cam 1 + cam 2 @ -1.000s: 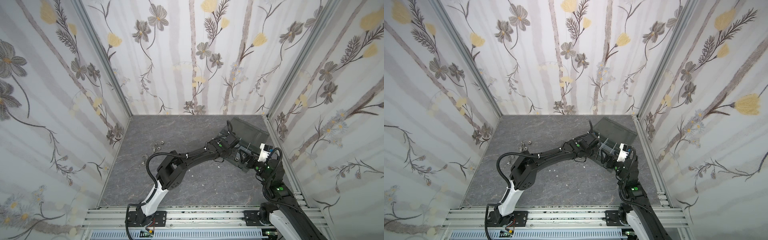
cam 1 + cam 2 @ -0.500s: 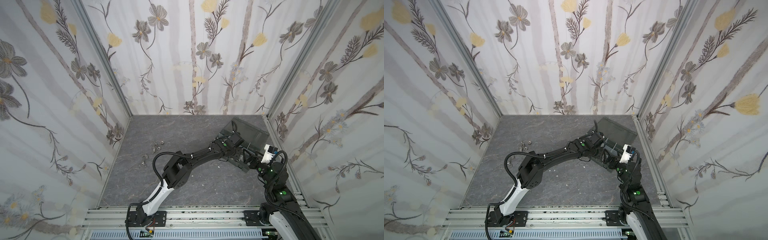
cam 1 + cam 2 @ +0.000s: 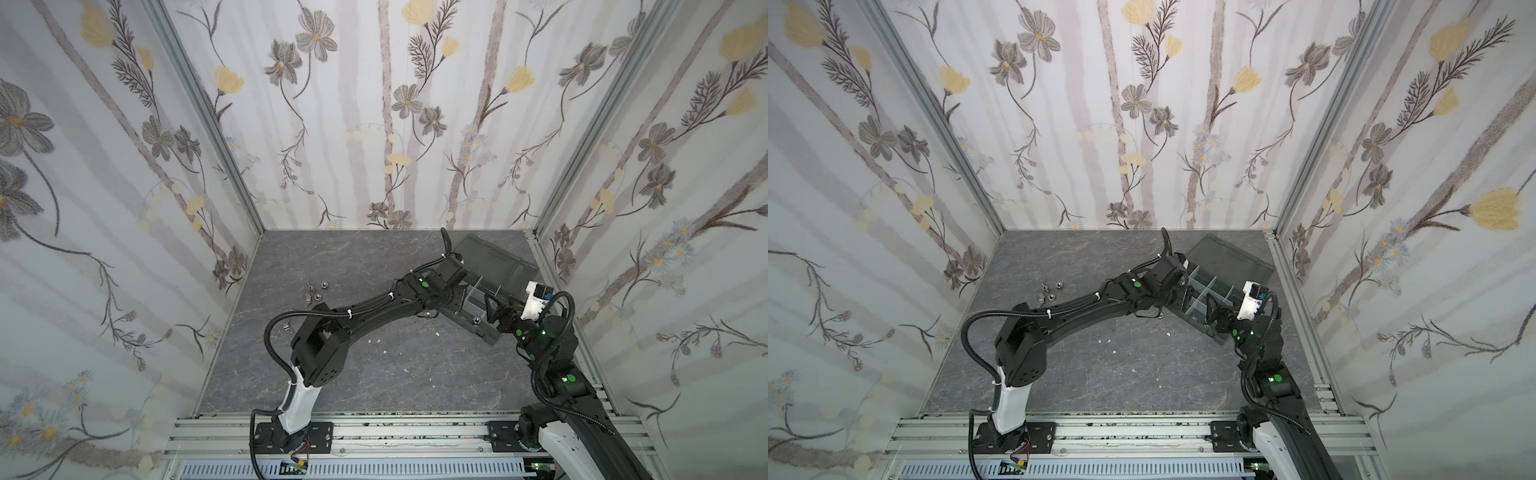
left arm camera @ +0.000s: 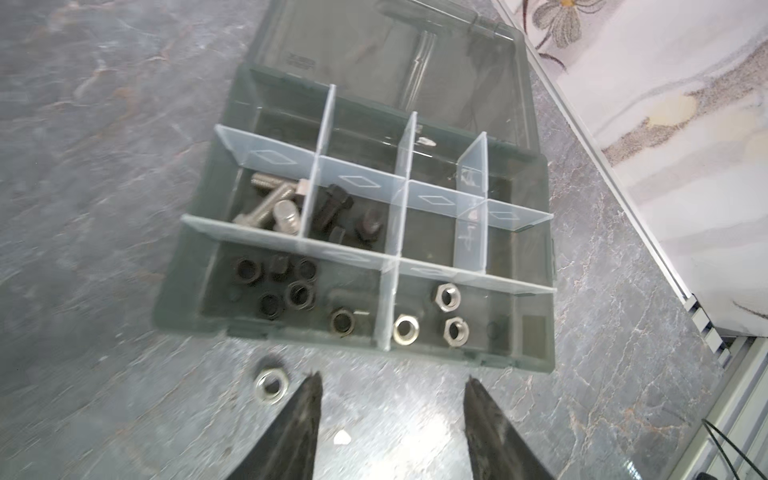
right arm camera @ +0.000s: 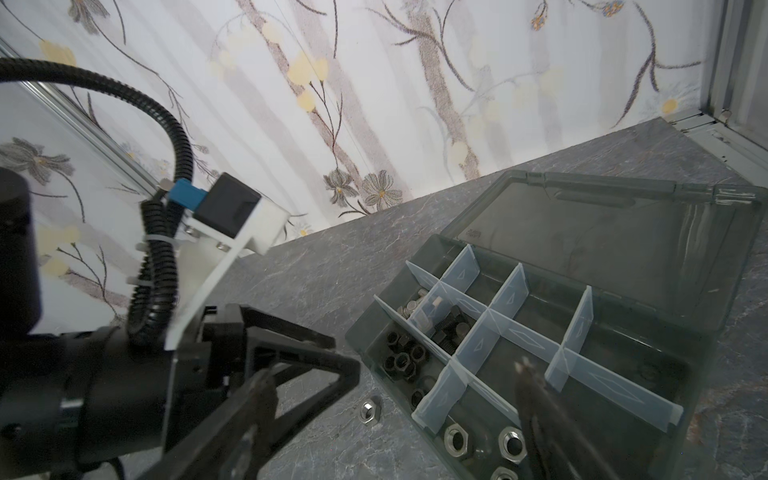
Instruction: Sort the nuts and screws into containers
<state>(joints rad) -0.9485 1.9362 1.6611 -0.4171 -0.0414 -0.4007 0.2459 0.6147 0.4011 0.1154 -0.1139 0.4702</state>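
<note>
The containers are compartments of a dark grey organizer box (image 4: 187, 299) with its lid (image 4: 374, 45) open. Silver screws (image 4: 270, 208) and black screws (image 4: 338, 210) fill two middle cells. Black nuts (image 4: 286, 286) and silver nuts (image 4: 446, 316) lie in the front cells. One silver nut (image 4: 270, 384) lies on the floor just outside the box (image 3: 486, 336), beside my open, empty left gripper (image 4: 392, 382). The same nut (image 5: 370, 411) shows in the right wrist view. My right gripper (image 5: 395, 376) hangs open and empty over the box's front corner. More screws and nuts (image 3: 316, 291) lie loose at the left.
The box (image 3: 1214, 336) sits at the right rear, close to the right wall rail (image 3: 552, 291). Small white specks (image 3: 378, 340) dot the middle floor. The left arm is at the box's left end, the right arm at its right end. A metal rail (image 3: 374, 432) runs along the near edge.
My left gripper has opened from nearly shut beside the box, and a silver nut now lies on the floor by its tip. The right gripper has narrowed slightly and risen a little.
</note>
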